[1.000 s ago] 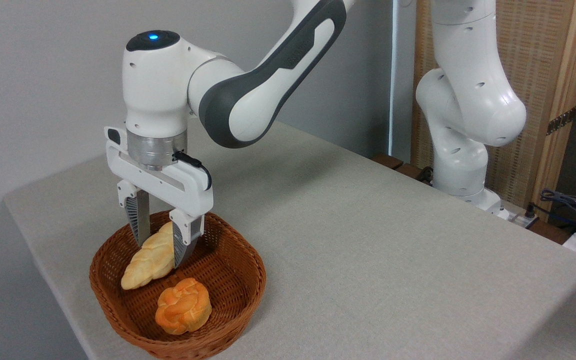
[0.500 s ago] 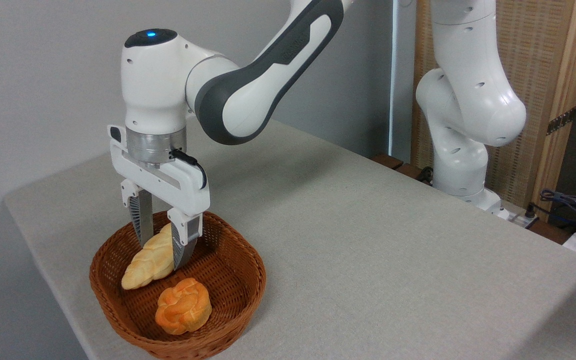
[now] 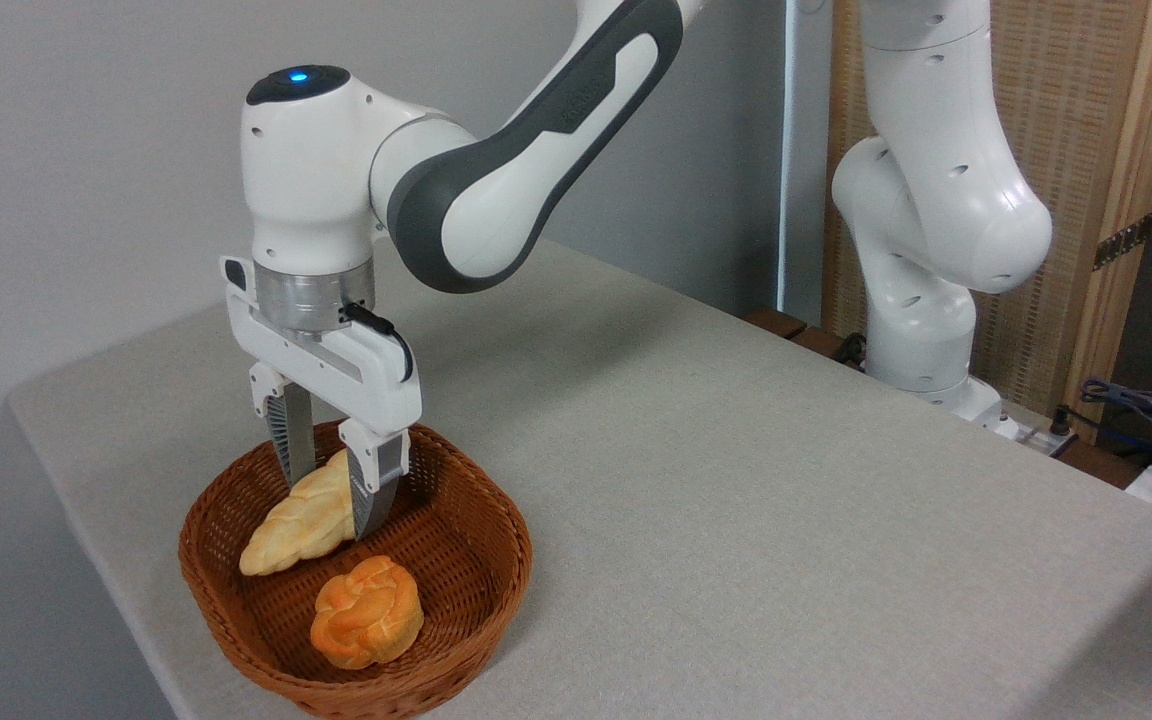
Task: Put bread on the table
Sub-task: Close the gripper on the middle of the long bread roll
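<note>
I see the jaws [image 3: 333, 500] are still open and now straddle the bread [image 3: 304, 513] in the basket [image 3: 476, 585] near the bench's [image 3: 736, 520] front-left corner; grip next, I reckon.

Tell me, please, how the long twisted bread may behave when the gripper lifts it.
Gripped near one end, the bread will probably tilt, its free tip drooping. Its braided surface likely resists slipping.

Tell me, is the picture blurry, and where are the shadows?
Camera view: sharp and evenly lit, no glare; a soft shadow lies on the table under the arm, and the basket is darker inside around the bread and orange bun.
</note>
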Controlling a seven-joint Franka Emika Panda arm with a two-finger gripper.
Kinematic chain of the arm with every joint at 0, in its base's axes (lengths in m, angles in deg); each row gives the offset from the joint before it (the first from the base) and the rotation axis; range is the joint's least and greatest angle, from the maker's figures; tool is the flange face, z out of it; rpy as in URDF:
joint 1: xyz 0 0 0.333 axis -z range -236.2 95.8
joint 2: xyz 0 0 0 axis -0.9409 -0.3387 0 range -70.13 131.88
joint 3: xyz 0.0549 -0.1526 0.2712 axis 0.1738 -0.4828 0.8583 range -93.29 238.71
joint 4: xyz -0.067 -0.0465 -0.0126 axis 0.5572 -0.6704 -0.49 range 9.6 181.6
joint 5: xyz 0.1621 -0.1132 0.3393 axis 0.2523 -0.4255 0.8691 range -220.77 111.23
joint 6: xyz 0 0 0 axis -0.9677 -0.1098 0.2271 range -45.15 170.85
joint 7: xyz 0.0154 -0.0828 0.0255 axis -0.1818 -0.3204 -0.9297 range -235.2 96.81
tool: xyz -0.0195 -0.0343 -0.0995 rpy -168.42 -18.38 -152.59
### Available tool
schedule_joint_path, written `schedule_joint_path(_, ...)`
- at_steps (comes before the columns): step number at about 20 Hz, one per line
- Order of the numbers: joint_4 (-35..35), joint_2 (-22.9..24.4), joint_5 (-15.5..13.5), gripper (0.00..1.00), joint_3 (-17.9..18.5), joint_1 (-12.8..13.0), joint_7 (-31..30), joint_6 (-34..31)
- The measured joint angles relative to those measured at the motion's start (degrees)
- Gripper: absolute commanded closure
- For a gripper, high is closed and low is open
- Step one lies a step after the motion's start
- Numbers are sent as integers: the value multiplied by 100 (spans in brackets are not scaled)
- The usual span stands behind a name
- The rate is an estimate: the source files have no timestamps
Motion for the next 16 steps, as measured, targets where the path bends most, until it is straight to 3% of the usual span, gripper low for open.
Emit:
schedule_joint_path(2, 0, 0, 0, 42, 0, 1, 21, 0)
schedule_joint_path(4, 0, 0, 1, 48, 0, 1, 43, 0)
schedule_joint_path(14, -1, 0, 3, 55, 3, 1, 117, 0)
schedule_joint_path(16, -1, 0, 3, 62, 3, 1, 118, 0)
